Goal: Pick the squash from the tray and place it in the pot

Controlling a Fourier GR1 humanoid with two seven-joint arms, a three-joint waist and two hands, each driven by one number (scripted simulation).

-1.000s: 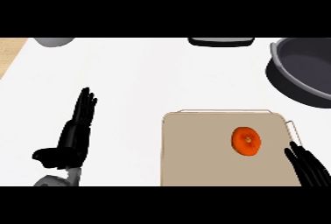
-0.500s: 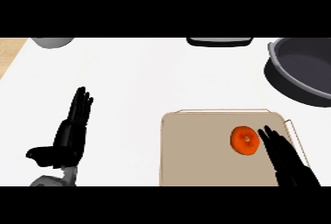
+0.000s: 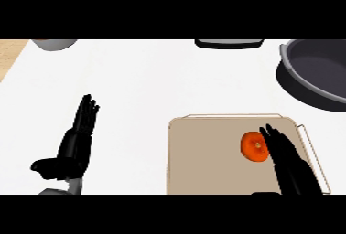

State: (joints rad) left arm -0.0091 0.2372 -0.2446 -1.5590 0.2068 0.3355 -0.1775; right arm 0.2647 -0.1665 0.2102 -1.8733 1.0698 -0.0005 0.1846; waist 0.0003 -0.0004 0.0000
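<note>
Down at the near edge, the right hand [image 3: 290, 162] came up over the tray [image 3: 202, 160], fingers straight and together, reaching up the tray's right side. It had hold of nothing; its fingertips [image 3: 269, 132] lay just beside the squash [image 3: 253, 146], right along the squash's right edge, and whether they actually touched it could not be told from above. The squash, a round orange thing, sat flat on the tray's right half, towards the far end, not lifted at all. The tray was tan with a pale rim and reached from the bottom edge up to about the middle of the counter [image 3: 169, 77]. Over on the left, well apart from the tray, the left hand [image 3: 74, 144] hovered over the white counter, open, fingers straight and pointing away, thumb out to the side, holding nothing. Further out, at the far right, stood the pot [image 3: 314, 75], dark grey and round, partly cut off by the view's right edge, well apart from the squash. At the very back, a dark flat thing [image 3: 229, 43] showed at the top centre, and a grey bowl [image 3: 54, 44] peeked in at the top left, beside a strip of wood-coloured surface [image 3: 12, 57].
</note>
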